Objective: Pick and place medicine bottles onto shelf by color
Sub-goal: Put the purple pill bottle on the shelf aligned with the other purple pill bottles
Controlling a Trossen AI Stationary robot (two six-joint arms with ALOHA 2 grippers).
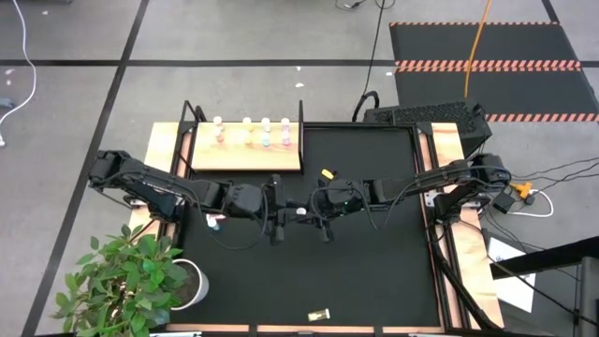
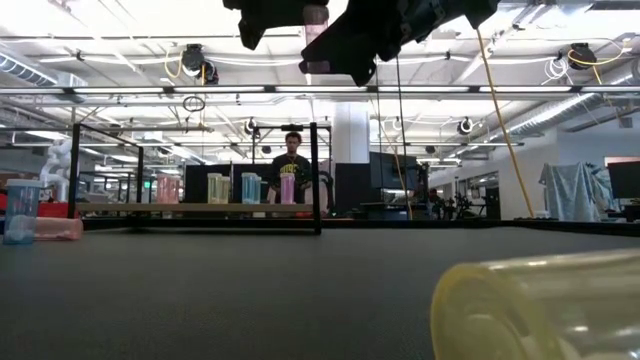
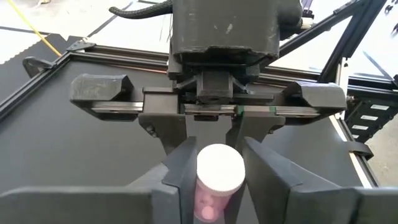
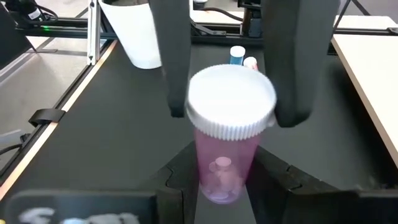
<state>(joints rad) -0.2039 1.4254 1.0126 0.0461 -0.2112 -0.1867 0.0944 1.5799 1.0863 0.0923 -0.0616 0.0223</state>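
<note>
Wrist views only: pink bottle point(image 4: 228, 140) apparently clamped between both end effectors, left point(image 4: 231, 74) and right point(image 3: 214, 130).

A pink bottle point(image 4: 229, 134) with a white ribbed cap sits at the middle of the high view, small pills visible inside, held between both end effectors above the mat. The pale wooden shelf point(image 1: 245, 161) lies at the upper left of the mat, carrying a row of small white-capped bottles point(image 1: 251, 132), pink, yellowish and light blue. Two more bottles point(image 1: 214, 221), one blue and one pink, lie at the mat's left edge. A yellow bottle point(image 1: 327, 174) lies at the bottom edge.
</note>
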